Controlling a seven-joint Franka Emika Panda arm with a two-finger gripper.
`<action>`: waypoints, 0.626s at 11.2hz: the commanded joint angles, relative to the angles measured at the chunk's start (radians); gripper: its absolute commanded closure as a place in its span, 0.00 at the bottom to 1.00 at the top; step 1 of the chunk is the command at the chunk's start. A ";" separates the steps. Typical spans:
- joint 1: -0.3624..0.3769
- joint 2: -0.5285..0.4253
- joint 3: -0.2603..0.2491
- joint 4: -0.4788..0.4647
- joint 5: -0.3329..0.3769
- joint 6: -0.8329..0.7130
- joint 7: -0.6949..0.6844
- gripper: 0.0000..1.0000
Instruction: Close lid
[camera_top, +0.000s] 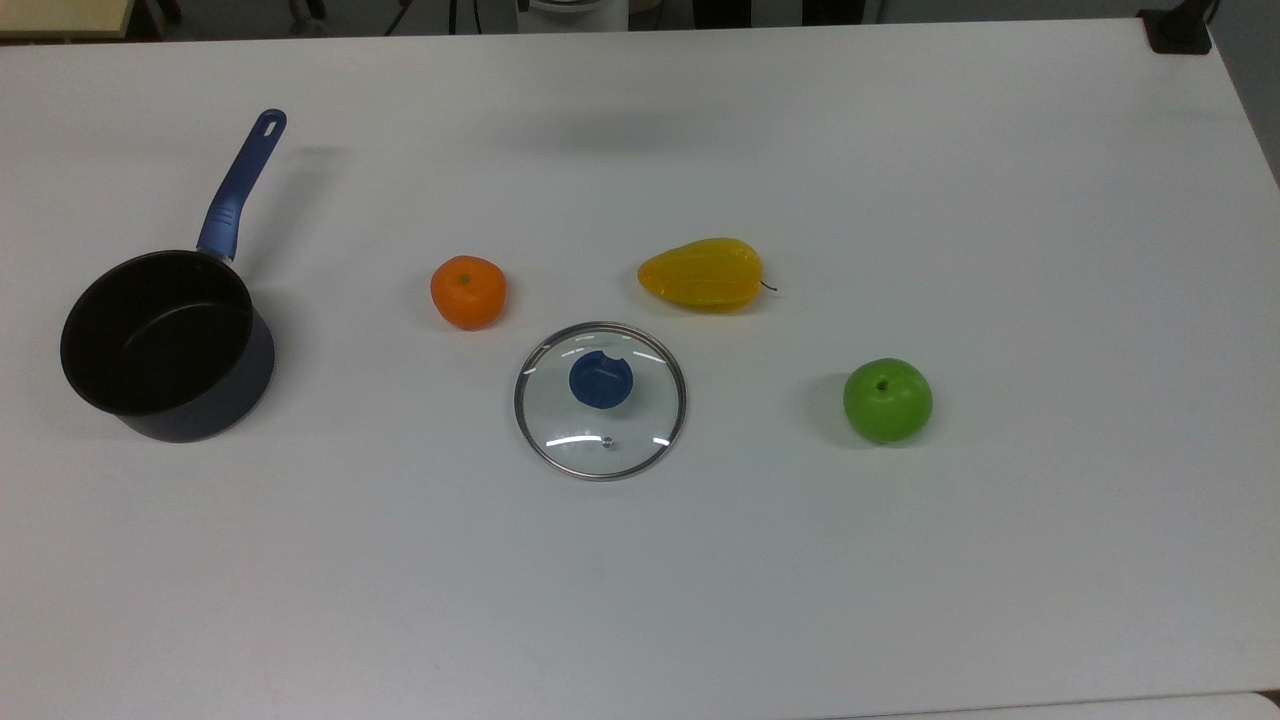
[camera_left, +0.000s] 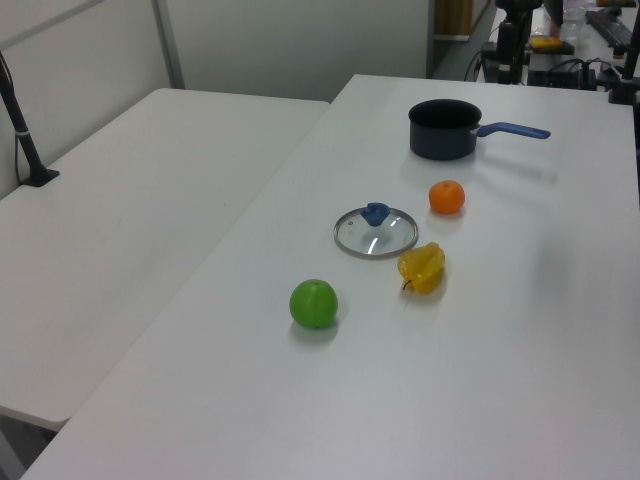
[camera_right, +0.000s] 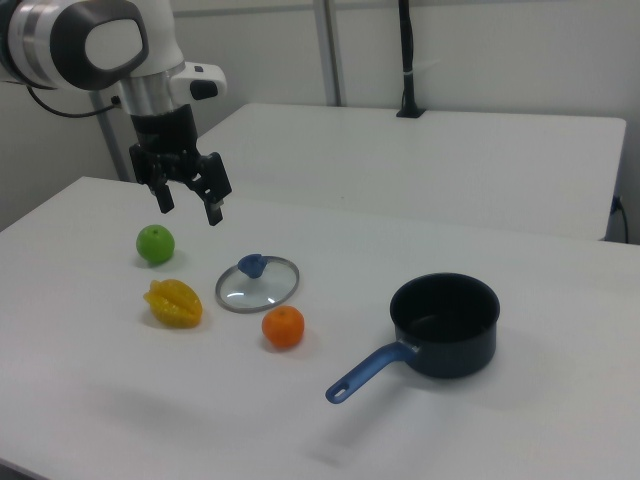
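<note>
White tabletop (camera_top: 900, 560) fills my top view, with a second white table (camera_left: 130, 200) butted against it at the left view's left. From my station I log the lid (camera_top: 600, 400) just below centre of the top view, lying flat on the table, blue knob (camera_top: 602, 381) up, clear glass with a thin metal rim and a small vent hole toward the frame's bottom edge. It sits apart from everything else. Orange fruit (camera_top: 468, 291) is near it, up and to the top view's left; yellow star-shaped fruit (camera_top: 702, 273) near it, up and to the top view's right; green apple (camera_top: 887, 400) further off at the top view's right. Saucepan (camera_top: 165, 345) stands well apart at the far left of the top view, dark and open, nothing in it that I can see, blue handle (camera_top: 243, 185) pointing toward the top edge of the frame. In the right view the gripper (camera_right: 188, 205) hangs in the upper left of the frame, above the table, outside the top view, touching nothing. I read its two fingers (camera_right: 213, 210) as spread apart with nothing between them, pointing downward. White arm segment (camera_right: 90, 40) shows above it at the top left corner of the right view.
</note>
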 joint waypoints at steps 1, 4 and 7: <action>-0.007 -0.014 -0.010 0.009 -0.004 -0.017 -0.010 0.00; 0.001 -0.005 -0.008 0.009 -0.004 0.005 -0.008 0.00; 0.019 0.050 0.005 0.007 0.000 0.108 0.053 0.00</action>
